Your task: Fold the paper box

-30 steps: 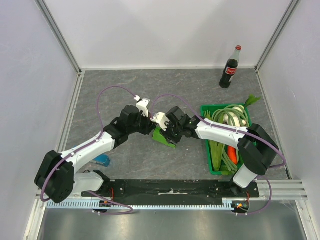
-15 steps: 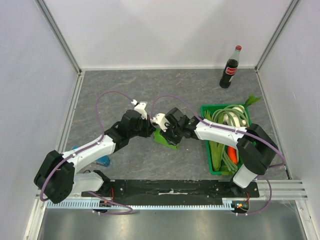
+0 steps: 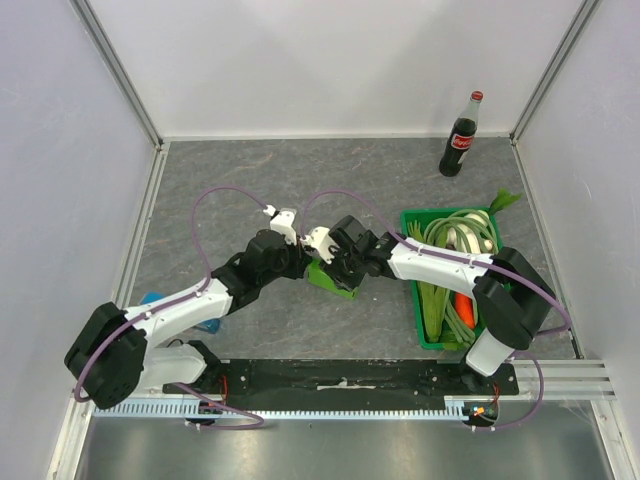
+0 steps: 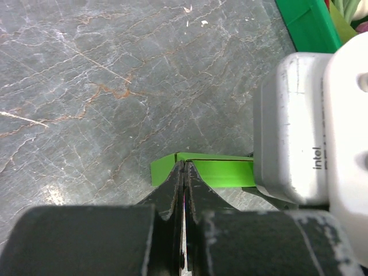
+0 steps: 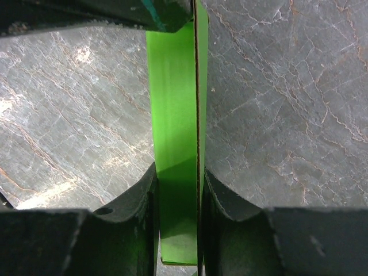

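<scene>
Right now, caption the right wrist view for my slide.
Right end effector clamped on the lime-green paper box, seen edge-on, with the grey veined table behind.

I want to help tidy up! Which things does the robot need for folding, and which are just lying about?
For the job: paper box, right gripper clamped on it, left gripper shut at its edge.
Just lying about: cola bottle, green crate, vegetables in it.

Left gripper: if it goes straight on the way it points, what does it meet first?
The paper box: the left gripper's shut fingers point right at its edge, maybe touching it.
</scene>
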`<state>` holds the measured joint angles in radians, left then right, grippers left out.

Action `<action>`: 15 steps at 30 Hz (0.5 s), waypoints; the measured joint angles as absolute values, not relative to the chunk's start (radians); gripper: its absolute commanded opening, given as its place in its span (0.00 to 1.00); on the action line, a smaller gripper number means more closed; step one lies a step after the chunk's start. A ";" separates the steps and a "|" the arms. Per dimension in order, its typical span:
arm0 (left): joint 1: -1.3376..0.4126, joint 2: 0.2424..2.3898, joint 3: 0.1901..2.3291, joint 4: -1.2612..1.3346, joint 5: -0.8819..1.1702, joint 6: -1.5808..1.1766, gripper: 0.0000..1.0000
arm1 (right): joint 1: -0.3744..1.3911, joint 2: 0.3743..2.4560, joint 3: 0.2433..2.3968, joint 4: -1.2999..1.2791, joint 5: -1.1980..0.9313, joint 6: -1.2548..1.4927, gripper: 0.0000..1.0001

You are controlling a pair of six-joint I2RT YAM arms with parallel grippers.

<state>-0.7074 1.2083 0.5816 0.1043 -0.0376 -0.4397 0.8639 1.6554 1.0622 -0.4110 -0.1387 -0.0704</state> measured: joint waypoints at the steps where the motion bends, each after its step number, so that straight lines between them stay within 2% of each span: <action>1: -0.719 1.208 0.582 0.104 -0.057 -0.436 0.02 | 0.865 1.656 1.064 -0.413 -0.134 -0.069 0.29; 2: -0.728 1.209 0.582 0.104 -0.076 -0.437 0.02 | 0.865 1.656 1.064 -0.413 -0.131 -0.069 0.36; 4: -0.739 1.209 0.580 0.104 -0.111 -0.444 0.02 | 0.865 1.656 1.064 -0.411 -0.121 -0.071 0.38; 15: -0.793 1.177 0.499 0.175 -0.218 -0.456 0.02 | 0.882 1.654 1.066 -0.395 -0.064 -0.053 0.41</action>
